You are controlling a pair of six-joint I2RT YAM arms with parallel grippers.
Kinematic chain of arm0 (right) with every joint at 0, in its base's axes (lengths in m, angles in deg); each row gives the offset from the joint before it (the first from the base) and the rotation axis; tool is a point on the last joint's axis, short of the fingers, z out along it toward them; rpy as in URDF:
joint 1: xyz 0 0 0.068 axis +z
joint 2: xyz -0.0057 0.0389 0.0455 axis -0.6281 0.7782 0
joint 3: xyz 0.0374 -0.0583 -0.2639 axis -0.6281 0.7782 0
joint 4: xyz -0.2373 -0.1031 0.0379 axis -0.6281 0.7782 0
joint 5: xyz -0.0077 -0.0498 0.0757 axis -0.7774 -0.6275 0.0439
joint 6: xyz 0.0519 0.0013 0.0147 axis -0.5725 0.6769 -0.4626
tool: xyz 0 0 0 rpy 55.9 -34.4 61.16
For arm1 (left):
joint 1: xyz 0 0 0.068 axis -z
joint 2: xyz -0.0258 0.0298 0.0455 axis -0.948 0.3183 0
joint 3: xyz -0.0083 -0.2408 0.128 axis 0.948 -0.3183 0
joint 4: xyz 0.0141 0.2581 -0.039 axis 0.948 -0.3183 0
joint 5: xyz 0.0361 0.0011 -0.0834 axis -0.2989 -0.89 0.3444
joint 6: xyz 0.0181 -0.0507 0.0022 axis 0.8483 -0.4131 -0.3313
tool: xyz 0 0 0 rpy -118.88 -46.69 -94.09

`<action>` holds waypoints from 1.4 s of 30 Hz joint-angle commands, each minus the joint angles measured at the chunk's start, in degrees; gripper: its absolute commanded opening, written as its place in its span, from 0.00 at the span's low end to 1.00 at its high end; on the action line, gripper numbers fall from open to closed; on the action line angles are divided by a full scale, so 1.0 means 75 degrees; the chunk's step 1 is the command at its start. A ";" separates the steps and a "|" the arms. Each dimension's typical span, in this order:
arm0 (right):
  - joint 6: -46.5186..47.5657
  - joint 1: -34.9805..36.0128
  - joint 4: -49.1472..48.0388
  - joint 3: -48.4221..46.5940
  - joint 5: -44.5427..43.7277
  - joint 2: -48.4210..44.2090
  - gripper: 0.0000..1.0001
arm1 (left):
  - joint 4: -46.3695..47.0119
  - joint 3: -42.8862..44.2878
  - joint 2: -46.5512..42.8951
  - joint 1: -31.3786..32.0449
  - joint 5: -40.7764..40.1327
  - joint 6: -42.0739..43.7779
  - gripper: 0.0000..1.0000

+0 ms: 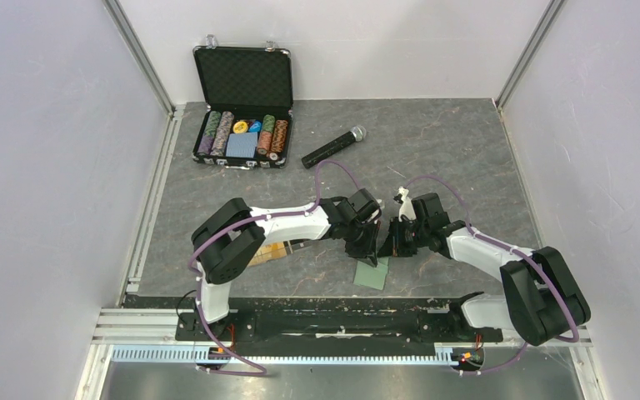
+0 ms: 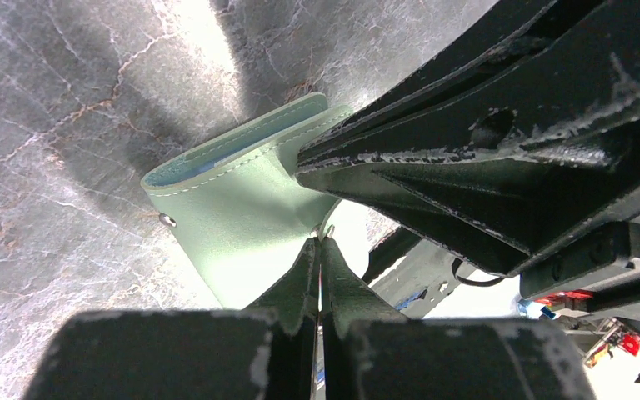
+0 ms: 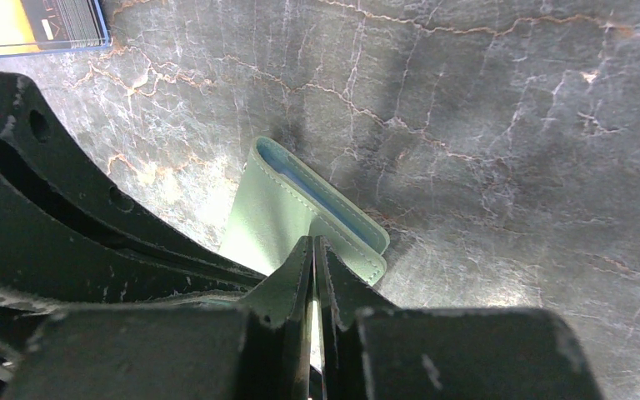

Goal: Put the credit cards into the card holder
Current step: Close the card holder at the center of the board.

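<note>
The sage-green card holder (image 1: 372, 275) lies on the grey table, between the two arms. In the left wrist view the card holder (image 2: 233, 208) shows a blue lining in its open top and a snap button. My left gripper (image 2: 321, 243) is shut on one flap. In the right wrist view my right gripper (image 3: 312, 242) is shut on the other flap of the card holder (image 3: 279, 208). Both grippers meet tip to tip in the top view, left (image 1: 372, 248) and right (image 1: 390, 245). A stack of orange and tan credit cards (image 1: 268, 253) lies under the left arm and also shows in the right wrist view (image 3: 42, 21).
An open black case of poker chips (image 1: 243, 137) with a blue block sits at the back left. A black microphone (image 1: 333, 147) lies behind the arms. White walls stand on three sides. The right gripper's fingers (image 2: 508, 125) fill the upper right of the left wrist view.
</note>
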 commanded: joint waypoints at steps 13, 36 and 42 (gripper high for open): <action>0.0301 0.0026 0.0507 0.0047 -0.0623 -0.0030 0.06 | -0.0005 -0.0049 0.0152 -0.0049 0.0212 0.0089 0.02; 0.0345 0.0017 0.1111 -0.0357 -0.0361 -0.1288 0.04 | -0.0368 0.0150 0.0297 -0.0016 -0.0052 0.0275 0.02; 0.0262 0.0021 0.1091 -0.0095 0.0054 -0.1555 0.00 | -0.0379 0.0228 0.0232 0.0036 -0.0047 0.0308 0.02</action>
